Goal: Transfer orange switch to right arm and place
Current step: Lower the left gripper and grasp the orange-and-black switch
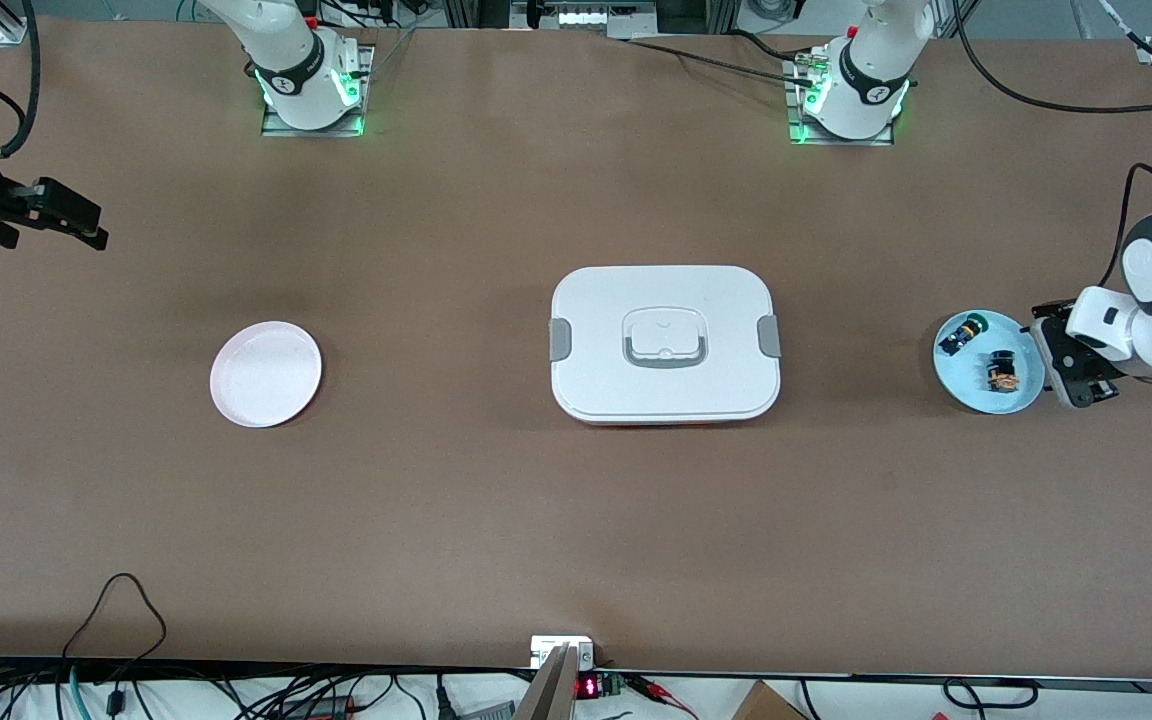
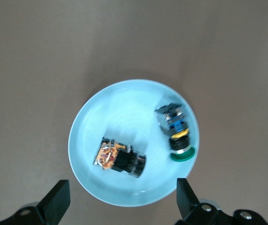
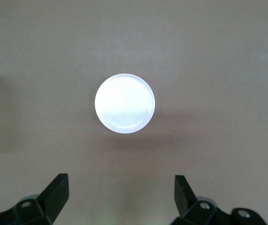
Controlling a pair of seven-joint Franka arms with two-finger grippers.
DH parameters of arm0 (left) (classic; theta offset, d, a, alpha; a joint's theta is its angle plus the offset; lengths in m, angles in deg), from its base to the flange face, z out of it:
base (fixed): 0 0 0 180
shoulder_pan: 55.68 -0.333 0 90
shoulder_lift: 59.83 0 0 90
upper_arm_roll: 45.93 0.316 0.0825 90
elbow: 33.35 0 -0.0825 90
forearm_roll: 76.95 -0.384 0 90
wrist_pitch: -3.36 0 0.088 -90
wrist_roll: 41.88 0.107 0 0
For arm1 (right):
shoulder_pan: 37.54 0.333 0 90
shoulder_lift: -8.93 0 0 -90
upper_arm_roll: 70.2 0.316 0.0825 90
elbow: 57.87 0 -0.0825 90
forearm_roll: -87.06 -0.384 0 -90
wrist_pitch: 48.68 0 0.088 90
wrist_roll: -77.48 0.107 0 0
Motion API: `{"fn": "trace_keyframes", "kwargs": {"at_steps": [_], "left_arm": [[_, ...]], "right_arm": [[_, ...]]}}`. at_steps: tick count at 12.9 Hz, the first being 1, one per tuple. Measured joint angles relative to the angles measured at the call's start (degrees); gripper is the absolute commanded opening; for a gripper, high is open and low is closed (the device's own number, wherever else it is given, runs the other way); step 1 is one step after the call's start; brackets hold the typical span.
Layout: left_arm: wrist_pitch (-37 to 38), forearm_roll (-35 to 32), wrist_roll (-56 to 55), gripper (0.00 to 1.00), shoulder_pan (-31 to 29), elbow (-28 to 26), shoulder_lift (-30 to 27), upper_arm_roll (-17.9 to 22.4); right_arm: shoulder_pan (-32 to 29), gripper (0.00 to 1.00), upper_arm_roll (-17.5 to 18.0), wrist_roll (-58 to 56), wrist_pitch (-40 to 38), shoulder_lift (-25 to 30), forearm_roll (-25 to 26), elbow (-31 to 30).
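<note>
The orange switch (image 1: 1002,372), a tiny black part with an orange-copper end, lies in a light blue plate (image 1: 1026,400) at the left arm's end of the table. It also shows in the left wrist view (image 2: 120,157), on the plate (image 2: 124,108). My left gripper (image 1: 1072,366) is open and empty, low over the table at the plate's edge, and its fingers (image 2: 59,200) hover above the rim. My right gripper (image 1: 76,220) is open and empty, up in the air at the right arm's end; in its wrist view the gripper (image 3: 121,197) hangs well above the table.
A black part with a green cap (image 1: 964,332) lies in the same blue plate (image 2: 177,133). A white lidded box (image 1: 664,345) sits mid-table. A white plate (image 1: 266,373) lies toward the right arm's end (image 3: 124,103). Cables run along the table's near edge.
</note>
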Motion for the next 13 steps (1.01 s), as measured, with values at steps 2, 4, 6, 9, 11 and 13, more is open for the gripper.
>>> {"fn": "trace_keyframes", "kwargs": {"at_steps": [2,4,6,9,11,13], "left_arm": [[-3.5,0.0,5.8,1.00,-1.1,-0.6,2.3,0.0],[-6.1,0.0,9.3,1.00,-1.8,-0.9,4.0,0.0],[-8.7,0.0,11.9,1.00,-2.0,-1.4,5.1,0.0],[-10.0,0.0,13.2,1.00,-2.3,-2.5,5.9,0.0],[-10.3,0.0,13.4,1.00,-2.5,-3.0,6.3,0.0],[-11.1,0.0,13.5,1.00,-2.7,-3.5,6.4,0.0]], "right_arm": [[0.0,1.00,0.0,0.0,0.0,0.0,0.0,0.0],[0.0,1.00,0.0,0.0,0.1,0.0,0.0,0.0],[0.0,1.00,0.0,0.0,0.1,0.0,0.0,0.0],[0.0,1.00,0.0,0.0,0.1,0.0,0.0,0.0],[0.0,1.00,0.0,0.0,0.1,0.0,0.0,0.0],[0.0,1.00,0.0,0.0,0.1,0.0,0.0,0.0]]}}
